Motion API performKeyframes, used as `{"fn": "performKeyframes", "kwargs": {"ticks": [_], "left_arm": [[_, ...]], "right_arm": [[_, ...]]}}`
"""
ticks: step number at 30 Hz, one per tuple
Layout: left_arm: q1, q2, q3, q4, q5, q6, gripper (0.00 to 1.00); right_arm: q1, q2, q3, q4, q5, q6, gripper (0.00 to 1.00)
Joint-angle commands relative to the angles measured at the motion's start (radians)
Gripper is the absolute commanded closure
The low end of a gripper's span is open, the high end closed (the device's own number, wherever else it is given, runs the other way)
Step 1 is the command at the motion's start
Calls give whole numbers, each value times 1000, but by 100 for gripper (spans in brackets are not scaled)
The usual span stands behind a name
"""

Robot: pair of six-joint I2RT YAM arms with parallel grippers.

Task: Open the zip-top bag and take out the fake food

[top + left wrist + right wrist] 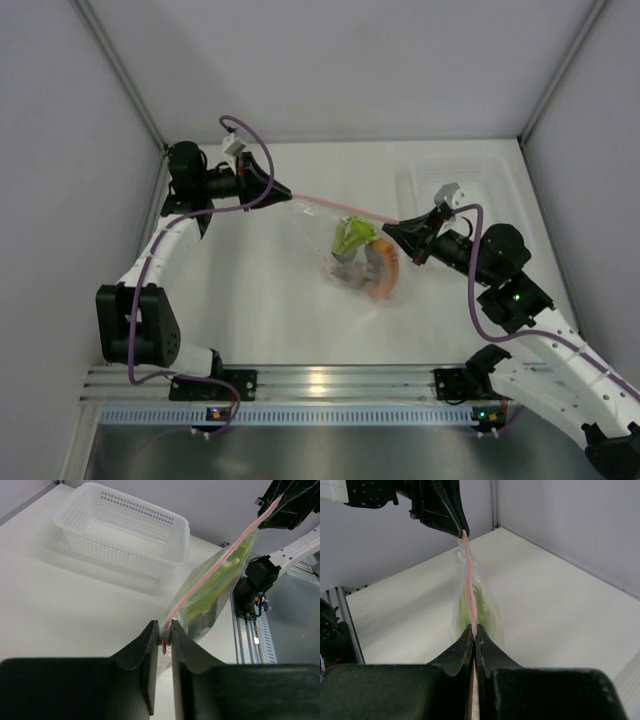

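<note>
Pinching one end of the pink zip strip (335,207), my left gripper (166,630) is starting to open on it. My right gripper (474,632) is clamped on the other end, so the strip runs taut between them. The zip-top bag (312,228) hangs below over mid-table (250,300), with the fake food (362,262) bunched inside. A white basket (120,555) sits just beyond the right gripper.

Taut zip-top bag (355,250) hanging between left gripper (288,192) and right gripper (388,229), blocking middle of desk (260,320). White basket (120,555) occupying far right corner. Near edge strip lying open.
</note>
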Motion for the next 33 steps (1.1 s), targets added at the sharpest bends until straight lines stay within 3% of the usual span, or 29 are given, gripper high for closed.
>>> {"fn": "performKeyframes", "kwargs": {"ticks": [1,3,7,8,10,13,27,33], "left_arm": [[6,-27,25,42,-18,5,61],[-39,-42,20,41,-25,13,36],[-133,-74,37,44,-108,28,14],[-167,-79,47,44,-139,28,2],[-205,-99,58,42,-267,49,2],[-254,-122,83,42,-329,53,2],[-322,-185,52,44,-286,125,7],[-354,-200,12,39,-352,163,12]], "right_arm": [[-15,-27,-12,111,-51,-3,100],[-16,-29,-26,122,-86,-12,100],[-16,-44,-48,132,-112,-23,100],[-16,-46,-49,135,-128,-26,100],[-15,-46,-54,137,-152,-34,100],[-16,-44,-54,143,-163,-38,100],[-15,-95,-104,183,-228,-71,100],[-15,-98,-104,189,-269,-78,100]]}}
